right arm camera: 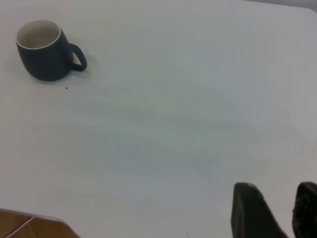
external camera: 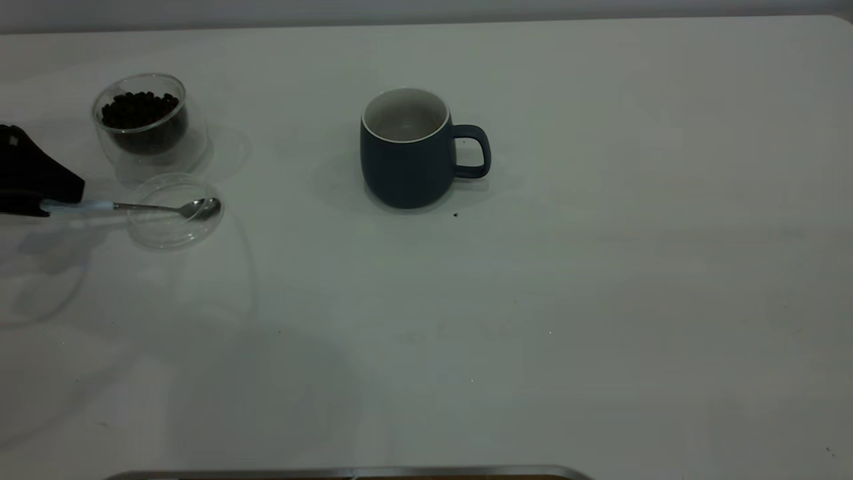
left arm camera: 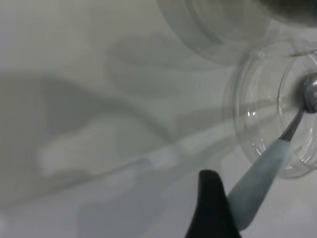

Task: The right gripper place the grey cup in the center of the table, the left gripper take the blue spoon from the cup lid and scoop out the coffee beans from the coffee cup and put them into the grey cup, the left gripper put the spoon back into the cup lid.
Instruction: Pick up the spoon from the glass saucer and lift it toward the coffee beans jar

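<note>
Grey cup [external camera: 408, 157] stands upright near the middle of the frame, slightly toward the top, on the table [external camera: 600, 300], its handle turned to the right and its white inside bare. That white tabletop fills nearly the whole exterior view, with a pale wall strip along the top edge and a dark metal-edged band at the bottom centre. Wide open surface lies to the right of the mug and below it. At upper left the coffee cup [external camera: 141, 123] holds the coffee beans [external camera: 140, 109], and the cup lid [external camera: 174, 211] lies just below it, almost touching. Across the lid rests the blue spoon [external camera: 133, 207], bowl over the lid's right side, handle reaching left. There the left gripper [external camera: 41, 200] comes in low from the left edge, still open around the handle's end. Well off to the right, the right gripper [right arm camera: 277, 210] hangs above bare table, its jaws a little apart and holding nothing.
</note>
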